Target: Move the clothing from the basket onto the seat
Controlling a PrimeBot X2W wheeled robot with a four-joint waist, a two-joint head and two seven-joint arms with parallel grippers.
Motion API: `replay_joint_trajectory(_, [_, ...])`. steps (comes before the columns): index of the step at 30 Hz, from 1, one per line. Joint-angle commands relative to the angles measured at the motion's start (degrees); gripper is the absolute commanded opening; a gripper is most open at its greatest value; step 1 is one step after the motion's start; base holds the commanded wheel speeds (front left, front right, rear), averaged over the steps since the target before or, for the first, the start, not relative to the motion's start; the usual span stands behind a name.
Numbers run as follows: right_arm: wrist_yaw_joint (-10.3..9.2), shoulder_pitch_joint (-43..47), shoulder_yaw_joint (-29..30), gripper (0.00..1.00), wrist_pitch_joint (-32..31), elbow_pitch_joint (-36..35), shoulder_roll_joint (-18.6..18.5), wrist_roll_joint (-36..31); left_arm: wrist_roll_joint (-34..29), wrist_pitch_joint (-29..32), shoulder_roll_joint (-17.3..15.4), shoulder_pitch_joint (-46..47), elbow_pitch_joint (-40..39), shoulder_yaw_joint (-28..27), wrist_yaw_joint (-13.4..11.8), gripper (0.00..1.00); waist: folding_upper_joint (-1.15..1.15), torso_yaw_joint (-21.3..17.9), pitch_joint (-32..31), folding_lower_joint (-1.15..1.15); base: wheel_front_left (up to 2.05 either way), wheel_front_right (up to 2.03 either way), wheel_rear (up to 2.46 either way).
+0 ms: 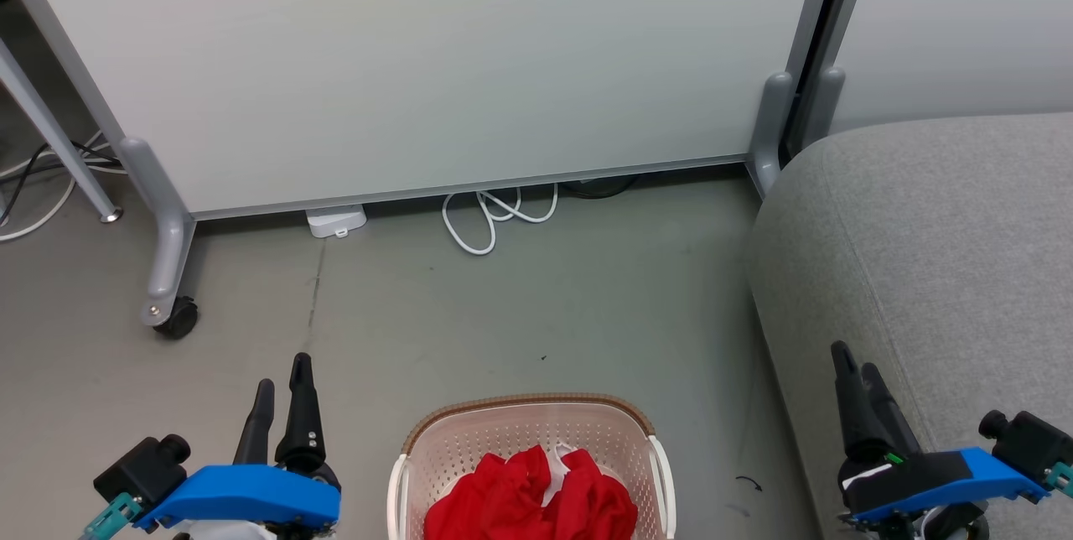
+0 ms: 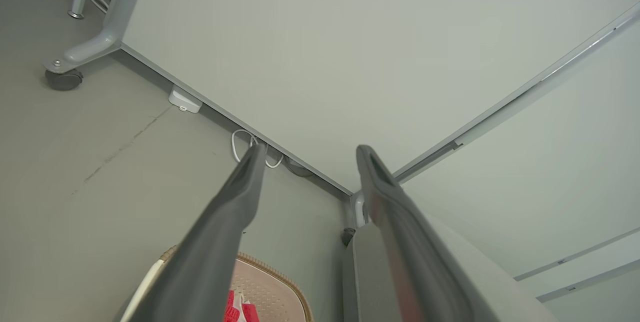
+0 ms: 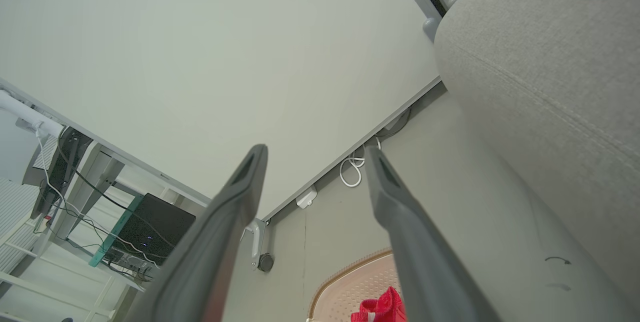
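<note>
While L tool [image 1: 282,371] & R tool [image 1: 853,358] gape (empty), soft red clothing [image 1: 528,498] lies in perforated basket [image 1: 503,435].

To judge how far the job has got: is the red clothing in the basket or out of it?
In. The red clothing lies bunched inside the basket, below its brown rim.

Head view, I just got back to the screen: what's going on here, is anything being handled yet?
Nothing is being handled at this moment. The left gripper and the right gripper hang on either side of the basket, fingers open and empty. The red clothing lies bunched inside the basket, which stands on the floor. The grey seat is on the robot's right, with no garment on the part in view. The move has not begun.
</note>
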State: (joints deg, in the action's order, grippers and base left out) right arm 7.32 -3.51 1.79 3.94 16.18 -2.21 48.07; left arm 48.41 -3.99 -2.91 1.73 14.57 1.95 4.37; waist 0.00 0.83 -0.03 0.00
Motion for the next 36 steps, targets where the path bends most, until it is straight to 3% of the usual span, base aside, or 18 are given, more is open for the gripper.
replay_joint_trajectory(1, [0.13, -1.29, -0.23, 1.00, 0.62, -0.87, -0.46, -2.59, -2.50, -0.69, -0.47, 0.61, -0.73, 0.39, -0.34, 1.00, 0.00, 0.04, -0.01, 0.00, 0.00, 0.00, 0.00])
replay_joint_trajectory(17, [0.14, -1.14, -0.19, 1.00, 2.49, -1.01, -0.56, -15.33, -14.68, -3.46, -1.24, 0.69, -0.07, 3.20, -0.87, 1.00, 0.00, 0.26, -0.01, 0.00, 0.00, 0.00, 0.00])
replay_joint_trajectory(36, [0.17, -1.16, 0.18, 1.00, 4.06, -1.08, -0.67, -27.41, -24.95, -6.32, -1.23, 0.69, 1.20, 4.95, -1.05, 1.00, 0.00, 0.53, 0.07, 0.00, 0.00, 0.00, 0.00])
